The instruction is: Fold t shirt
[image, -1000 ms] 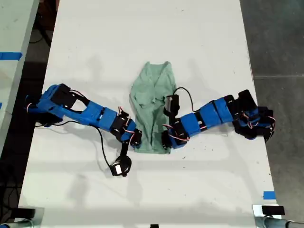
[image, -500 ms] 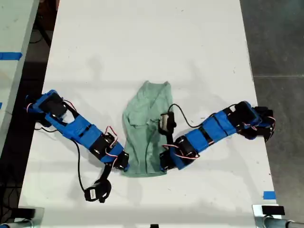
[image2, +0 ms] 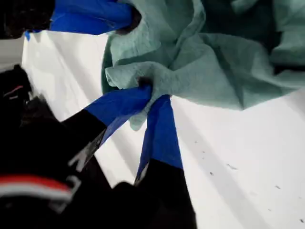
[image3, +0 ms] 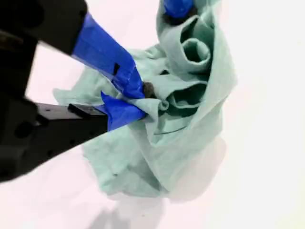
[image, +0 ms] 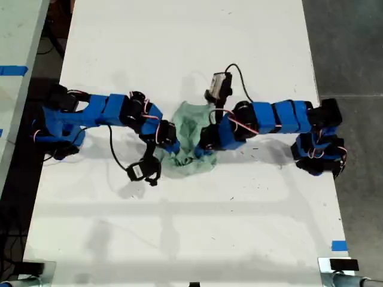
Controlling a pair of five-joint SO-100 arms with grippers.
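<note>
Change vs. 0.5 s ago: both arms have swung from the lower part of the exterior view up to mid-counter. The t shirt (image: 190,146), then laid out long and flat, is now bunched into a short crumpled heap.

- T shirt: pale mint green, heavily wrinkled. Lies mid-counter between the two arm tips, with folds gathered and partly lifted.
- My first gripper (image2: 153,91): blue-taped fingers closed tight on a pinch of shirt edge, cloth bulging above the tips.
- My second gripper (image3: 143,98): fingers closed on another gathered fold, the rest of the shirt draping down to the counter.
- Arm at exterior view's left (image: 108,110) and arm at exterior view's right (image: 275,116): tips meet at the shirt. The left one is first, the right one second.
- Counter (image: 179,239): white.
</note>
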